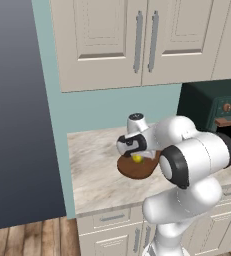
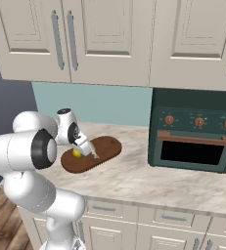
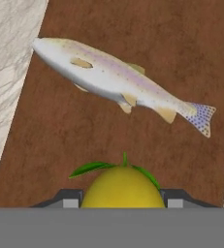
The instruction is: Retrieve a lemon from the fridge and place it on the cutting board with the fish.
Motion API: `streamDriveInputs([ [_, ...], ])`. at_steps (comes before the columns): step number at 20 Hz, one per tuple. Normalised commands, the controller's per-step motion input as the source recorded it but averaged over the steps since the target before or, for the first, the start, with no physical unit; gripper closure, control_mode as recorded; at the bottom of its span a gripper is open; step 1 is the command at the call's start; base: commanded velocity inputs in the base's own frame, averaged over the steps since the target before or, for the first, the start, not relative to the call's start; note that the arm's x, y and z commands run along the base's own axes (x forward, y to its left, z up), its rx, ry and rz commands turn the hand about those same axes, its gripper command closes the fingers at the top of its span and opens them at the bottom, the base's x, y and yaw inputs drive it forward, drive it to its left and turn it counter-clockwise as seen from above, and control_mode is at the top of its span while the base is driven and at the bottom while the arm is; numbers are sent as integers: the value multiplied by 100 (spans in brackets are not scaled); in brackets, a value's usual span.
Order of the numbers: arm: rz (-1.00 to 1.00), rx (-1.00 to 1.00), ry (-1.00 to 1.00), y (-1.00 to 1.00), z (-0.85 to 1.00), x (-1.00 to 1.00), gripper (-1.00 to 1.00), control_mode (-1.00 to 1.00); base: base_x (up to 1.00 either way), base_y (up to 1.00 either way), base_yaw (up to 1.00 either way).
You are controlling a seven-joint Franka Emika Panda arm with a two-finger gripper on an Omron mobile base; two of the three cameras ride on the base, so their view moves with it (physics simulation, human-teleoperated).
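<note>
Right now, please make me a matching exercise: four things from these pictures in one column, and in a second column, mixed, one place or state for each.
Things:
1. lemon
2. fish
3. cutting board
4. oven

Places or states:
A. stands on the counter, to the right of the board
B. between the gripper fingers, over the board
C. lies flat on the counter
D. lies on the board

Pairs: 1-B, 2-D, 3-C, 4-A
</note>
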Motion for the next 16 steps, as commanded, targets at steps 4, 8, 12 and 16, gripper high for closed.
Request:
streamDriveInputs([
  [4,0,0,0,0,-6,0,100,-100,0,0,0],
  [8,0,0,2,0,-14,0,100,-100,0,0,0],
  [12,0,0,1,0,-13,0,-100,-100,0,0,0],
  [16,0,0,0,0,-3,0,-100,-100,0,0,0],
])
